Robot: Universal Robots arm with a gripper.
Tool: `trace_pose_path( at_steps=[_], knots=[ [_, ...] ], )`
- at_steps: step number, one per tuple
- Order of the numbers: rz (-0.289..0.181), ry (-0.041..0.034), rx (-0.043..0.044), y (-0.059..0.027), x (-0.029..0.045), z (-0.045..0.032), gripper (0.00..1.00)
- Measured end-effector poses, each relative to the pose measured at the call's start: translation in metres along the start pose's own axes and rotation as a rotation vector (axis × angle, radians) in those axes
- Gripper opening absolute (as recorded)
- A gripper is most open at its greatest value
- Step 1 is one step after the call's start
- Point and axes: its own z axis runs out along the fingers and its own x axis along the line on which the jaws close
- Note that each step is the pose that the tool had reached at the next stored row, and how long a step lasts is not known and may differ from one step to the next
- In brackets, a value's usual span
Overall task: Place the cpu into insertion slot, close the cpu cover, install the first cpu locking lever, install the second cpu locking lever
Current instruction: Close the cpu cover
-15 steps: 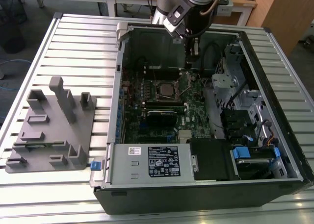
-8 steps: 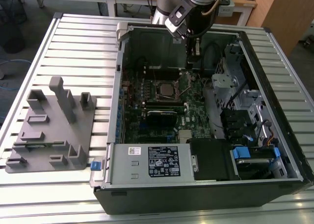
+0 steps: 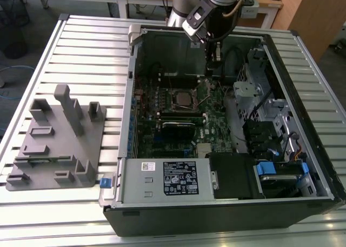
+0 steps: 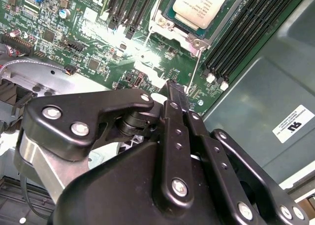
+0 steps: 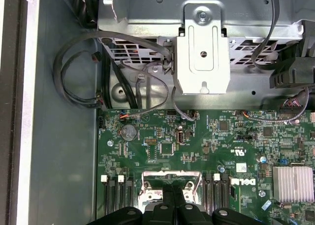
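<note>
Right, counts first: we see one arm, one gripper [image 4: 177, 93], one open PC case [image 3: 162, 217] on a slatted table [image 3: 81, 47], and one grey moulded fixture [image 3: 57, 141] on the table, outside the case. The fixture is well apart from the insertion slot [image 3: 184, 99], toward the exterior view's left.

One cpu [image 4: 202, 3] w/ a pale metal top sits inside the slot. One cpu cover [image 4: 166, 23], a silvery frame, lies flat around the chip's edges. One thin wire lever [image 4: 196, 67] runs from a corner of the slot out toward the gripper tip, and looks unlatched.

The gripper hangs just beside the slot, above the green mobo [image 5: 206, 141]. Its two black fingers [image 4: 172, 112] are pressed together w/ nothing btwn them that we can see.

Only the second wrist view gives us the chip's top and the lever. In the first wrist view the fingers hide the slot's centre, but we get extras:
- one coin cell [image 5: 129, 132] near the slot
- one finned heatsink [image 5: 290, 183] further off
- one silvery bracket [image 5: 203, 52] past the board edge
- black cable loops [image 5: 74, 77] beside that bracket

Long black memory slots [image 4: 246, 33] flank the insertion slot on both sides.
</note>
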Motion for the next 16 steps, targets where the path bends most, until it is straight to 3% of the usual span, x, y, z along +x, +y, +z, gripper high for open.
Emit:
trace_pose_path(
  at_steps=[7, 16],
  knots=[
    [0.0, 0.0, 0.0, 0.0012, 0.0, 0.0001, 0.11],
    [0.0, 0.0, 0.0, 0.0117, 0.0003, 0.0009, 0.11]
  ],
)
